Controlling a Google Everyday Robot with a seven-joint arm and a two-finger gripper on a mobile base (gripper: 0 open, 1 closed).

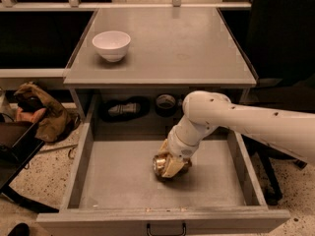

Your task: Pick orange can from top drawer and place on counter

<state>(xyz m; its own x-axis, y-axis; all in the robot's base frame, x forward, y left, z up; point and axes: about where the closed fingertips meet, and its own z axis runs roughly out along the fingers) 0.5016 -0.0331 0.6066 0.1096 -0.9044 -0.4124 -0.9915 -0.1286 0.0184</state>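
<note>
The top drawer (113,181) is pulled open below the counter (167,48). The orange can (160,163), crushed and shiny gold, lies on the drawer bottom near its middle. My gripper (171,165) reaches down into the drawer from the right on a white arm. Its pale fingers (172,167) are closed around the can, which still rests at the drawer floor.
A white bowl (111,44) stands on the counter's left side. A black tape roll (166,103) and dark clutter (121,109) sit in the recess behind the drawer. A brown bundle (42,113) lies on the floor at left. A dark chair (285,38) is at right.
</note>
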